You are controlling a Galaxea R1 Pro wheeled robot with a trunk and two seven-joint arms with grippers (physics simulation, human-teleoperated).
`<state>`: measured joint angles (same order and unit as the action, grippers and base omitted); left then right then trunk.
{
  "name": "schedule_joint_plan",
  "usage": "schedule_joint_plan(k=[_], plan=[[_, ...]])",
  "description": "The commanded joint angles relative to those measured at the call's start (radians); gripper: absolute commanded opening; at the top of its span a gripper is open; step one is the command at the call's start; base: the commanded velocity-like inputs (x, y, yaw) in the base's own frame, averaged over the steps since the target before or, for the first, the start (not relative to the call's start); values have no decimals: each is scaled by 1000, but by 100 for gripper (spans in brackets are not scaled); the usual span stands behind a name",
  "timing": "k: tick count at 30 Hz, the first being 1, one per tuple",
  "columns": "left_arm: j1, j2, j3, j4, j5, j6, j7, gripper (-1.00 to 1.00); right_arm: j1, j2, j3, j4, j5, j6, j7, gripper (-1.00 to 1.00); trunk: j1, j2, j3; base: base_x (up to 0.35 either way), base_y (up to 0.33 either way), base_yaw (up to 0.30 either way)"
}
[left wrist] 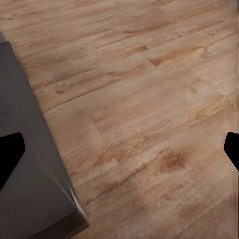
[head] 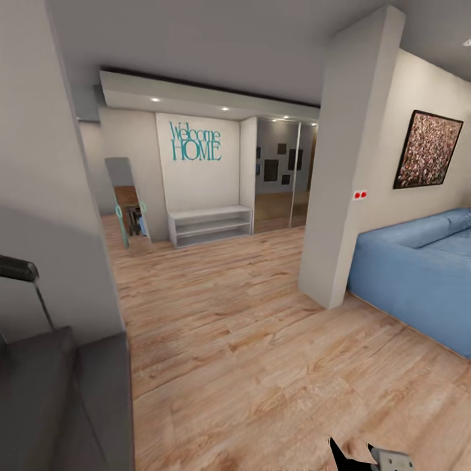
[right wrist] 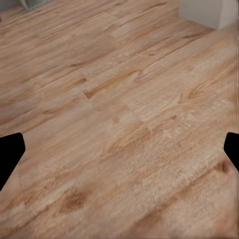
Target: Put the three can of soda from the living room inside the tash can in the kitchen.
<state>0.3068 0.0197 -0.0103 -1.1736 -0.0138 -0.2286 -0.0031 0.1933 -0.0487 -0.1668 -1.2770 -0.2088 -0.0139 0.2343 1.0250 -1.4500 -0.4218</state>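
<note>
The cans of soda and the tash can are out of view. The left wrist view looks down on light wood plank floor; my left gripper point(left wrist: 122, 152) is open, its black fingertips point(left wrist: 11, 155) far apart with nothing between them, beside a dark stair corner point(left wrist: 30, 189). My right gripper point(right wrist: 122, 152) is also open and empty over bare wood floor point(right wrist: 119, 99). A black and grey piece of the right gripper point(head: 369, 458) pokes in at the bottom edge of the head view.
A light-blue sofa point(head: 418, 275) of the living room stands at the right behind a white pillar point(head: 347, 170). A dark staircase with a handrail point(head: 19, 269) fills the near left. Ahead are wood floor point(head: 248, 340), a white shelf bench point(head: 210, 224) and a leaning mirror point(head: 127, 203).
</note>
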Motion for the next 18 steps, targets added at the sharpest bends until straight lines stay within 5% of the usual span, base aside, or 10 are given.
schedule_joint_plan(k=[1,18], plan=[[0,0,0,0,0,0,0,100,0,0,0,0,0,0,0,100,0,0,-1,0,0,-221],[0,-1,0,0,-1,0,0,100,0,0,-3,1,-1,2,2,100,0,0,-4,0,0,-231]])
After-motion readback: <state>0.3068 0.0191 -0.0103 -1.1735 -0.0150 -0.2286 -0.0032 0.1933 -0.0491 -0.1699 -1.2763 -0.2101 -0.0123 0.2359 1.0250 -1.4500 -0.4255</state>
